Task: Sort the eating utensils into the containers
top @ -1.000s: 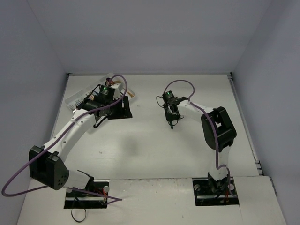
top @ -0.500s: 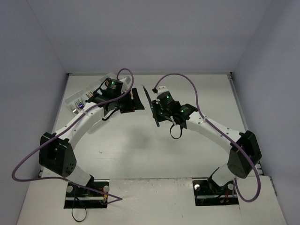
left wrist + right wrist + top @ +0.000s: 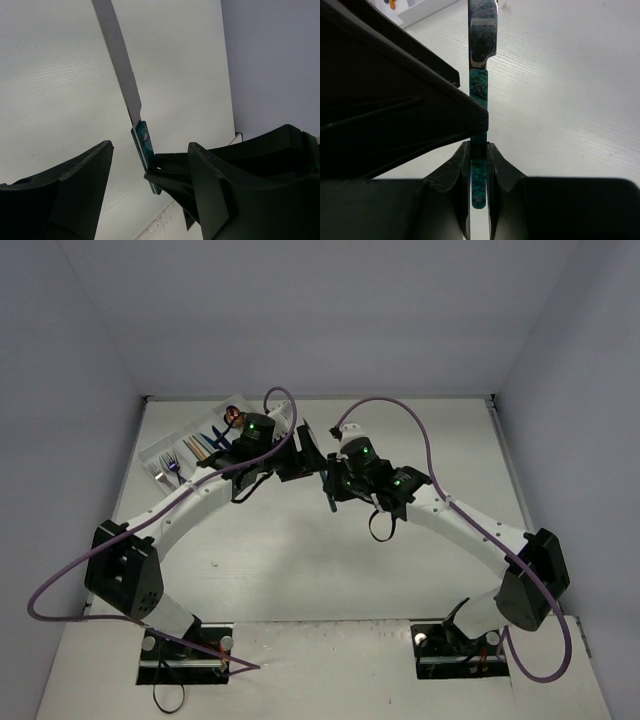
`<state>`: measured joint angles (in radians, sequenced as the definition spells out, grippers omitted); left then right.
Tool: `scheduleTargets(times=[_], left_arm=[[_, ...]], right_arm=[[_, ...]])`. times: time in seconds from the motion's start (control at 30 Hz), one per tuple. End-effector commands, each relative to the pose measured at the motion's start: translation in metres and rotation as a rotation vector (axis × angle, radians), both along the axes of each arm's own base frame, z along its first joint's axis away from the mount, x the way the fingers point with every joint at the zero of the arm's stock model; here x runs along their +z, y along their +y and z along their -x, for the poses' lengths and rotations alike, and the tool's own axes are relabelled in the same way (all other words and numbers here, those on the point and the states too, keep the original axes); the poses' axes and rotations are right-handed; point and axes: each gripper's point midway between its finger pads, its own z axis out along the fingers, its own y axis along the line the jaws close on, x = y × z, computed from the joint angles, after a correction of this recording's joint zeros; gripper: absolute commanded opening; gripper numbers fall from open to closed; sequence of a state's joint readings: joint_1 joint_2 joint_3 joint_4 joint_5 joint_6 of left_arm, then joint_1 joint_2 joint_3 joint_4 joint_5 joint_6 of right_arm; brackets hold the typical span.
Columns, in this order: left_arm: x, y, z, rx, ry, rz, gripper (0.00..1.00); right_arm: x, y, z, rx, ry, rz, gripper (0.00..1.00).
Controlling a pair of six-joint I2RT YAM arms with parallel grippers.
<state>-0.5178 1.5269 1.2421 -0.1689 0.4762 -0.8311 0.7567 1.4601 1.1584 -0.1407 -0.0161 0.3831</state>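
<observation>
A knife with a teal handle [image 3: 479, 97] and a serrated silver blade [image 3: 121, 62] hangs in the air over the middle of the table. My right gripper [image 3: 479, 147] is shut on the lower end of its handle. My left gripper [image 3: 150, 147] is open, its two fingers standing on either side of the handle without touching it. From above, the two grippers meet at the knife [image 3: 327, 490], the left gripper [image 3: 303, 455] coming from the left. The containers are the compartments of the white tray [image 3: 152, 456] at the back left, with several utensils [image 3: 195, 445] lying in them.
The tray's corner [image 3: 420, 12] shows at the top left of the right wrist view. White walls close the table at the back and sides. Both arms' purple cables loop above the grippers.
The left gripper has swung right, away from the tray. The right arm has stretched left with the knife, bringing its handle between the left fingers.
</observation>
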Motion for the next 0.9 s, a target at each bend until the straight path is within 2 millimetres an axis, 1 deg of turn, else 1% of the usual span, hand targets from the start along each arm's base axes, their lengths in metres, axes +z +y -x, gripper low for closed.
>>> scheduleTargets(times=[0.0,0.13,0.23,0.3,0.4,0.43,0.47,0.53,0.57,0.63,0.67,0.73,0.77,0.83,0.87], left_arm=[[0.033,-0.008,-0.005,0.018,-0.087,0.078,0.59],[0.034,-0.016,-0.004,0.015,-0.088,0.093,0.57],[0.031,-0.021,-0.005,0.013,-0.084,0.102,0.51],[0.032,-0.023,-0.008,0.016,-0.089,0.120,0.43],[0.037,-0.025,-0.011,0.024,-0.114,0.144,0.23],[0.039,-0.025,-0.012,0.025,-0.120,0.147,0.13],[0.041,-0.025,-0.013,0.031,-0.128,0.148,0.00],[0.043,-0.023,-0.014,0.036,-0.137,0.147,0.00],[0.043,-0.023,-0.015,0.037,-0.145,0.140,0.00],[0.038,-0.017,-0.020,0.054,-0.144,0.118,0.00],[0.036,-0.014,-0.022,0.058,-0.145,0.110,0.00],[0.027,0.004,-0.035,0.102,-0.130,0.086,0.00],[0.020,0.018,-0.045,0.136,-0.120,0.075,0.00],[0.008,0.047,-0.064,0.204,-0.102,0.048,0.00],[0.002,0.060,-0.073,0.230,-0.097,0.029,0.00]], right_arm=[[0.049,0.010,-0.003,0.003,-0.102,-0.133,0.00],[0.054,0.012,-0.003,0.004,-0.109,-0.154,0.00],[0.059,0.014,-0.003,0.010,-0.117,-0.173,0.00],[0.060,0.015,-0.003,0.012,-0.118,-0.180,0.00],[0.059,0.016,-0.003,0.012,-0.115,-0.184,0.00],[0.058,0.016,-0.003,0.010,-0.115,-0.184,0.00],[0.057,0.016,-0.003,0.009,-0.113,-0.185,0.00],[0.055,0.016,-0.004,0.005,-0.110,-0.183,0.02],[0.054,0.016,-0.004,0.005,-0.109,-0.182,0.06],[0.053,0.014,-0.005,-0.004,-0.110,-0.174,0.34],[0.054,0.013,-0.006,-0.008,-0.115,-0.173,0.52],[0.054,0.008,-0.008,-0.029,-0.129,-0.162,0.68],[0.053,0.004,-0.008,-0.036,-0.128,-0.159,0.75],[0.056,-0.005,-0.009,-0.055,-0.138,-0.161,0.83],[0.055,-0.016,-0.011,-0.087,-0.147,-0.150,0.86]])
